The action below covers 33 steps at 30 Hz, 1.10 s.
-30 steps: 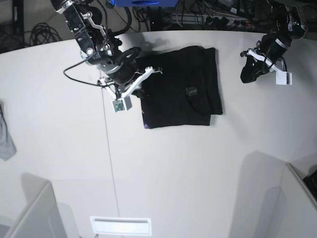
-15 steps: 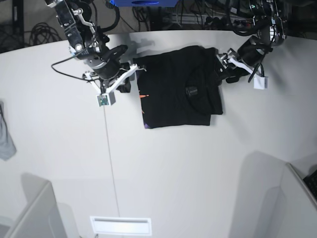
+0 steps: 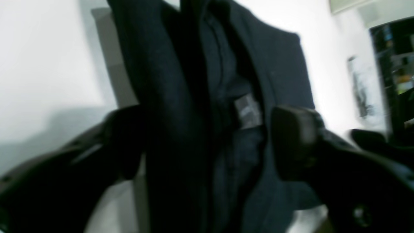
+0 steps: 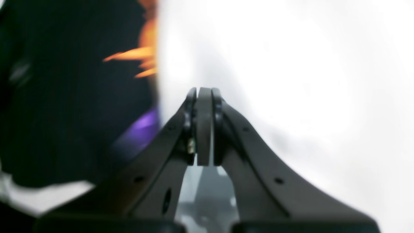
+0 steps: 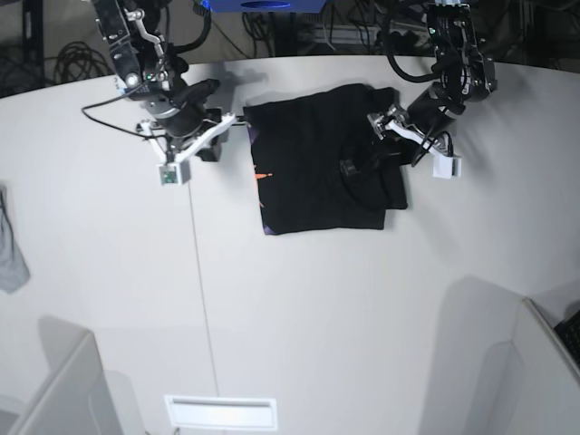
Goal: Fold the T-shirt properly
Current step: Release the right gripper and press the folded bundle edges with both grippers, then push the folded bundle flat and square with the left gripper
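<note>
T-shirt (image 5: 322, 172) lies folded into a rectangle near the desk's (image 5: 299, 317) far edge, centre. Left end effector (image 3: 207, 142) is spread wide and straddles the shirt's thick right-edge layers, probably lining up a pinch to carry the next fold. Right end effector (image 4: 203, 126) is fully closed and empty, moving above bare desk just beside the shirt's left edge, out of the way.
</note>
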Tool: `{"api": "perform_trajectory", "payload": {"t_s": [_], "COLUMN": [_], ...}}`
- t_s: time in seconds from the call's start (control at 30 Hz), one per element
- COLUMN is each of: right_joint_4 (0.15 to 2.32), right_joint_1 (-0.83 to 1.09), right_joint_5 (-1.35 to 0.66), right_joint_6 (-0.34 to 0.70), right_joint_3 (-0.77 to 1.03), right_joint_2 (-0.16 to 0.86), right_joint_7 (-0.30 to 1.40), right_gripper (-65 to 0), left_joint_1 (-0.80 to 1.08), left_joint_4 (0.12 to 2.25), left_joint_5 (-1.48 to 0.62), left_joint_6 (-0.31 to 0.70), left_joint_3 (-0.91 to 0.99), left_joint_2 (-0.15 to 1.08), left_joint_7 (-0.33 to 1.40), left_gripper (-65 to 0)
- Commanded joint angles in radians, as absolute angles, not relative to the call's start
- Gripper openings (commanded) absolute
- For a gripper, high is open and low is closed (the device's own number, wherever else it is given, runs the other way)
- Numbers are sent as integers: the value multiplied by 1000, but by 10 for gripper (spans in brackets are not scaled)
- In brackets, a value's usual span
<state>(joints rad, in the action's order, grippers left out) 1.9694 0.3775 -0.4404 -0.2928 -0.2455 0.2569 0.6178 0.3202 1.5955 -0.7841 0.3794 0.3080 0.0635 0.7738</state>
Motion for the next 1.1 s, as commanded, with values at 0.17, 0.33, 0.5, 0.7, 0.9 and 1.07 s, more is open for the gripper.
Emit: {"api": "perform_trajectory", "payload": {"t_s": [0.17, 0.33, 0.5, 0.7, 0.9, 1.07], "right_joint_4": [1995, 1995, 1995, 1994, 1991, 1988], "right_joint_1": [432, 460, 507, 553, 570, 578], "right_joint_5": [-444, -444, -444, -444, -444, -443], "right_joint_6": [-288, -288, -288, -288, -288, -288], "right_joint_3": [-143, -97, 27, 183, 243, 275], "right_joint_2": [259, 255, 186, 76, 58, 42], "right_joint_7": [532, 530, 530, 536, 536, 536], "right_gripper": [-650, -650, -650, -650, -650, -650], "left_joint_1": [325, 283, 186, 73, -93, -186], "left_joint_4": [1592, 1593, 1596, 1600, 1598, 1590], "left_joint_5": [-615, -476, -389, -288, -174, -122], "left_joint_6": [257, 199, 205, 206, 208, 211], "left_joint_3": [196, 58, -84, -315, -691, -880], "left_joint_2": [67, 116, 200, 329, 429, 450], "left_joint_7": [817, 848, 1003, 1015, 992, 875], "left_gripper": [-566, -650, -650, -650, -650, -650]}}
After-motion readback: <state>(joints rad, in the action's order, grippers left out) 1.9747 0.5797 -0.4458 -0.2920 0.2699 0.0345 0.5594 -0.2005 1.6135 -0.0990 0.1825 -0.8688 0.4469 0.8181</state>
